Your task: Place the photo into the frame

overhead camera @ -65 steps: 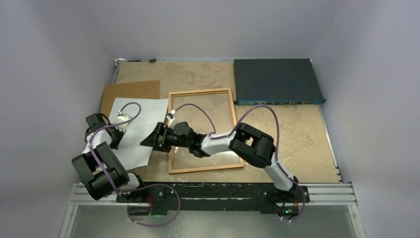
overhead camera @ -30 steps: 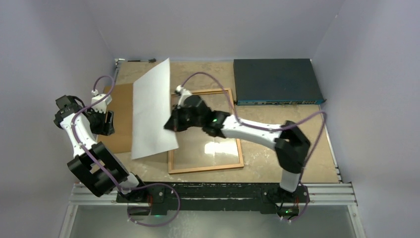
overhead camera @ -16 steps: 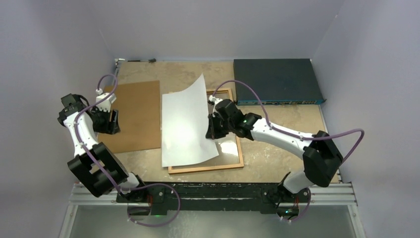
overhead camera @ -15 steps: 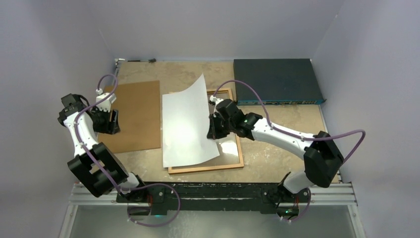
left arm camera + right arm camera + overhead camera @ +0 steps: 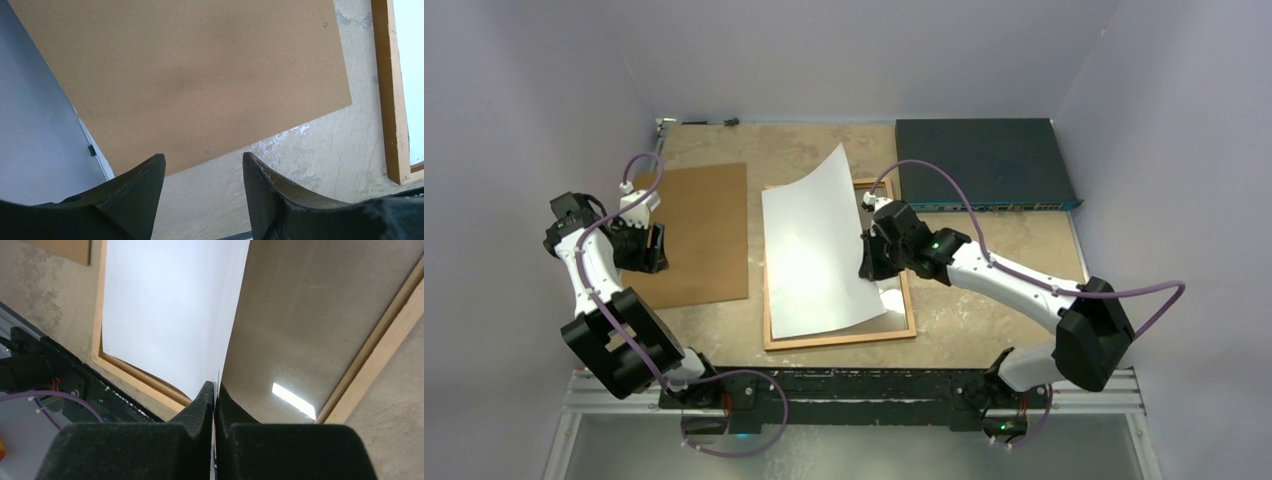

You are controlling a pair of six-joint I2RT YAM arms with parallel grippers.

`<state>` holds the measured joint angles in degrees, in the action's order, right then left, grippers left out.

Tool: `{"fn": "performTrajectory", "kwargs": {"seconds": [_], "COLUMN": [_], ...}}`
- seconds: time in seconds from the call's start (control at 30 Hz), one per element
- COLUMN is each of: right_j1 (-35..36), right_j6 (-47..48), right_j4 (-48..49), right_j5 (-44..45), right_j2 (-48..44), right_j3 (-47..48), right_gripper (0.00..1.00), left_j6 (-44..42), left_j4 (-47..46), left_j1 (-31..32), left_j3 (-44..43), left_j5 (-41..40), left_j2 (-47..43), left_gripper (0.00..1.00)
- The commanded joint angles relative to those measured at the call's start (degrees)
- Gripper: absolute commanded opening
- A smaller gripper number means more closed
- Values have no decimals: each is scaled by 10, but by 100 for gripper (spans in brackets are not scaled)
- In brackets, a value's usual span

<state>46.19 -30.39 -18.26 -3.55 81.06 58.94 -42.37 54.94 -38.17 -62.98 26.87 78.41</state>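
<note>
The photo (image 5: 819, 250) shows its plain white back and hangs tilted over the frame (image 5: 906, 300), its near edge low by the frame's near rail and its far corner raised. My right gripper (image 5: 871, 265) is shut on the photo's right edge. In the right wrist view the fingers (image 5: 216, 386) pinch the sheet (image 5: 165, 305), with the glass and wooden rail (image 5: 385, 345) beneath. My left gripper (image 5: 652, 250) stands open over the table by the near edge of the backing board, holding nothing (image 5: 202, 160). The picture side is hidden.
A plain brown backing board (image 5: 694, 235) lies flat left of the frame, filling most of the left wrist view (image 5: 190, 75). A dark blue flat box (image 5: 979, 165) sits at the back right. Walls close in on three sides.
My right gripper has carried the photo rightward, from over the backing board to over the frame, and raised its far corner. The left arm has risen and now barely moves.
</note>
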Motion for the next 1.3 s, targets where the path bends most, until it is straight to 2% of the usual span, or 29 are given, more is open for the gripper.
{"fn": "performTrajectory", "kwargs": {"seconds": [0.0,0.4,1.0,1.03,1.07,1.13,1.17,1.23,1.27], "right_j1": [-4,-5,-11,-11,-11,-11,-11,-11,-11], "right_j6": [-1,-13,-24,-24,-24,-24,-23,-21,-18], "right_j4": [-21,3,46,44,41,34,30,17,8], "right_j5": [18,-2,-11,-8,-4,8,14,32,44], "right_j2": [-33,-38,5,5,4,2,1,0,2], "right_j3": [-18,-41,-42,-43,-44,-46,-45,-38,-32], "right_gripper": [0,0,1,6,15,49,62,79,84], "left_j6": [9,7,3,3,3,3,3,3,3], "left_j4": [-13,-25,-40,-40,-40,-40,-40,-40,-40], "left_j1": [1,1,1,2,1,1,1,1,1], "left_j3": [7,19,32,32,32,29,28,26,24], "left_j5": [18,6,-7,-8,-9,-9,-10,-11,-12], "left_j2": [-15,-19,-17,-17,-16,-14,-13,-9,-7], "left_gripper": [57,56,56,56,56,56,56,56,56]}}
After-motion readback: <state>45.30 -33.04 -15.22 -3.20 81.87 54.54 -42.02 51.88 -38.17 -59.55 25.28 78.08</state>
